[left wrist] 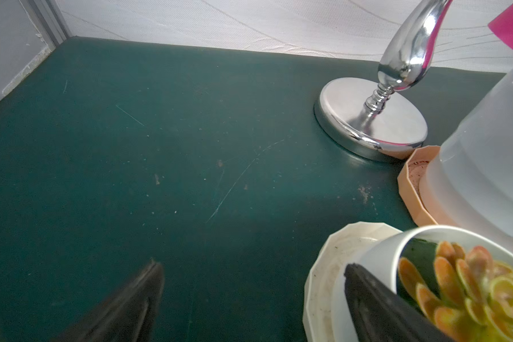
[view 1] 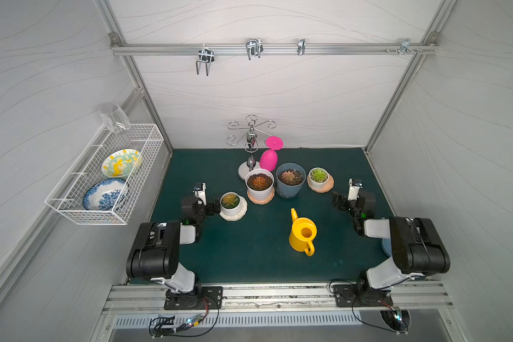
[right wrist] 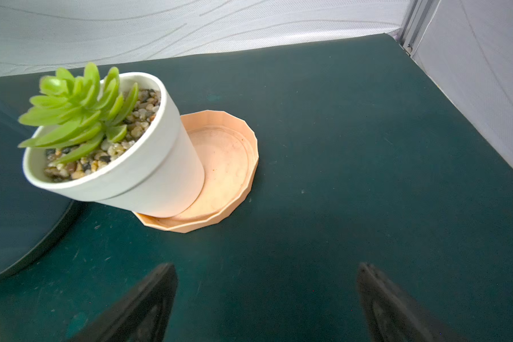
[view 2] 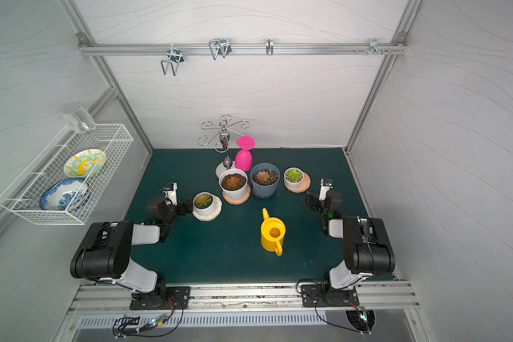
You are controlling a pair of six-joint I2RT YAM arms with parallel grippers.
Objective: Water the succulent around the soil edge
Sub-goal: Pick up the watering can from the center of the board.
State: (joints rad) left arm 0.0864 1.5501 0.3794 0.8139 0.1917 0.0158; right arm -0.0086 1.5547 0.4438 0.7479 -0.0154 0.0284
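Scratched green mat [view 1: 249,260] between white walls [view 1: 279,97]; can [view 1: 302,234] stands mid-mat. Left gripper [left wrist: 253,265] and right gripper [right wrist: 267,266] gape wide, holding nothing.

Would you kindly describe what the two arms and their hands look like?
The left arm and right arm share bulky black joint housings, white links and black base plates trailing thin cables. The left hand and right hand are dark, tapering to narrow tips.

The surface [left wrist: 131,148] is matt green, finely scratched. Beyond the left gripper [left wrist: 253,265] is a mirror-polished metal stand [left wrist: 367,118]. Ahead of the right gripper [right wrist: 267,266], a matt peach plastic saucer [right wrist: 228,165] carries a smooth white pot [right wrist: 160,177] of rough pebbles [right wrist: 137,118].
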